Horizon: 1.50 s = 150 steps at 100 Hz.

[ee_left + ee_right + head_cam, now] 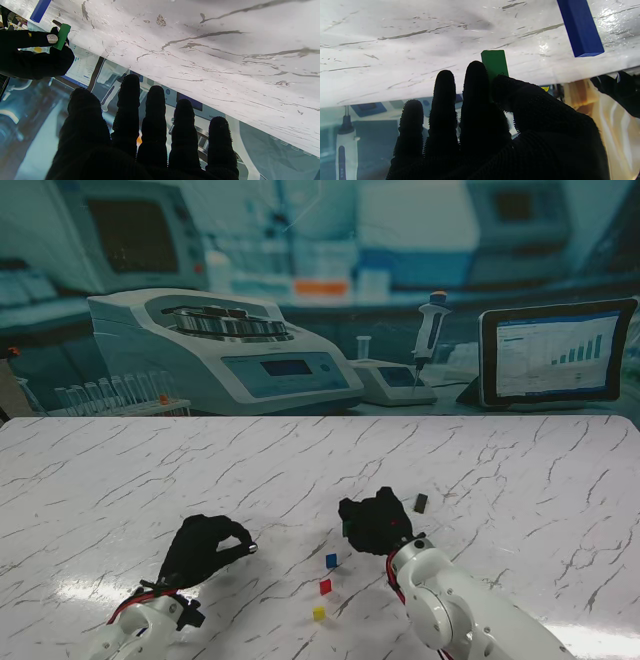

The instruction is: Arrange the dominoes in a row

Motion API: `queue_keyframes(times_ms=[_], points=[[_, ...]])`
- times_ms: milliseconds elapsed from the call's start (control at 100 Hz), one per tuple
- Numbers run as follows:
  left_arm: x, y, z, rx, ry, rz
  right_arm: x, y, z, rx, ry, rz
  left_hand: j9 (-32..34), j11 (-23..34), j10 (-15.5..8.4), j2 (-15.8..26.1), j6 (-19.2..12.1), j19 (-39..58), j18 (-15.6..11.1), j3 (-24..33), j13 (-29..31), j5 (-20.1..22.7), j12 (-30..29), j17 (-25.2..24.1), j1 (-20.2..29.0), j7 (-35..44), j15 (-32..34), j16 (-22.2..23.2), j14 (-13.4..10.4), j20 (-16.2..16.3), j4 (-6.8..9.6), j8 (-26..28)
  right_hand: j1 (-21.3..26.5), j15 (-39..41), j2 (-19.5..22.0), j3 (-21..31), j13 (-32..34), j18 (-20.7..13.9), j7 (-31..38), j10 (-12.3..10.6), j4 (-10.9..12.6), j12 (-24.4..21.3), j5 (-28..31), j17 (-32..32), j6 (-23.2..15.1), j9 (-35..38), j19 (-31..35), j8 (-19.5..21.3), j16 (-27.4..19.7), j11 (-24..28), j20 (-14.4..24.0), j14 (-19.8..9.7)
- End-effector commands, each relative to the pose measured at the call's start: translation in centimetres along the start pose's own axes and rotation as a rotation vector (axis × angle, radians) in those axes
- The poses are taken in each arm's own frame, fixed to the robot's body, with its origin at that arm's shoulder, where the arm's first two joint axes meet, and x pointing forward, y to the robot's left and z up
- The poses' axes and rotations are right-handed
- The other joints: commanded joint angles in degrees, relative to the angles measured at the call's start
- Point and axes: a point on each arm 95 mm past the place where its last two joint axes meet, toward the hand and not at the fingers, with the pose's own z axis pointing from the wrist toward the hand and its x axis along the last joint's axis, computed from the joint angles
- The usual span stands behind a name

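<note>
Pinching green domino [494, 63], right hand [495, 130].

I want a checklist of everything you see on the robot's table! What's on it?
Surface: white marble-look table.
Job's things: blue domino, red domino and yellow domino in a row; green domino in right hand; black domino apart.
Clutter: nothing seen.
Hands: right hand shut on green domino; left hand holds nothing, fingers apart.
Cables: red wire at left wrist.
Surroundings: lab-scene backdrop.
</note>
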Motion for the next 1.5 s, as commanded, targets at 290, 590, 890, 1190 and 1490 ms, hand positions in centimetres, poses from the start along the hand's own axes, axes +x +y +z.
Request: queue_keyframes(times_ms=[290,590,890,1190,1490], points=[[0.5,0.3,-0.2,-0.009,0.024,-0.021,1.7,-0.9,0.5,0.019,0.027,0.011,0.37,-0.36,-1.42,0.85,-0.72,0.63,0.96,-0.03,0.13,0.17,0.29,-0.47,-0.94,-0.42,0.31,0.47,-1.59,0.54,0.99,0.09,0.85,-0.62,1.08,-0.05,-1.01,1.06,1.48,-1.31,1.54,-0.22,-1.79,-0.47,0.75,-0.52,0.44,-0.9,-0.82,0.08,-0.8,-1.1],[0.5,0.3,-0.3,-0.009,0.024,-0.022,1.9,-1.3,0.9,0.023,0.02,0.012,0.38,-0.41,-1.37,0.81,-0.69,0.66,0.99,-0.02,0.19,0.27,0.29,-0.52,-0.84,-0.45,0.34,0.5,-1.57,0.56,0.97,0.2,1.4,-0.49,1.2,-0.87,-1.48,1.28,1.02,-0.92,0.49,-0.12,-1.99,-0.49,0.72,-0.89,0.34,-1.26,-0.76,-0.42,-0.8,-0.87],[0.5,0.3,-0.3,-0.009,0.021,-0.023,2.2,-1.6,1.1,0.031,0.027,0.02,0.42,-0.36,-1.34,0.78,-0.67,0.68,0.95,0.0,0.18,0.23,0.31,-0.47,-0.69,-0.47,0.36,0.51,-1.52,0.56,0.96,0.27,1.78,-0.59,1.12,-1.38,-1.81,1.34,0.61,-0.81,-0.19,-0.13,-1.9,-0.55,0.55,-0.91,0.23,-1.63,-0.83,-1.01,-0.81,-0.86],[0.5,0.2,-0.3,-0.008,0.02,-0.023,2.2,-1.8,1.1,0.039,0.029,0.023,0.49,-0.31,-1.38,0.73,-0.8,0.67,0.93,-0.07,0.2,0.29,0.32,-0.46,-0.46,-0.3,0.4,0.51,-1.63,0.56,0.83,0.37,2.41,-0.9,1.1,-2.2,-2.29,1.51,-0.23,-0.36,-1.27,-0.33,-1.88,-0.54,0.5,-1.11,0.14,-2.36,-0.99,-2.1,-0.82,-0.74],[0.5,0.2,-0.2,-0.01,0.019,-0.024,2.2,-1.7,1.0,0.044,0.034,0.024,0.54,-0.31,-1.51,0.52,-1.03,0.67,0.9,-0.15,0.4,0.31,0.31,-0.42,-0.12,-0.17,0.45,0.51,-1.75,0.56,0.66,0.39,2.29,-1.44,0.33,-2.45,-3.16,2.18,-1.68,0.82,-1.73,-0.57,-2.15,-0.73,1.35,-1.59,-0.41,-3.41,-1.16,-4.04,-1.03,-0.07]])
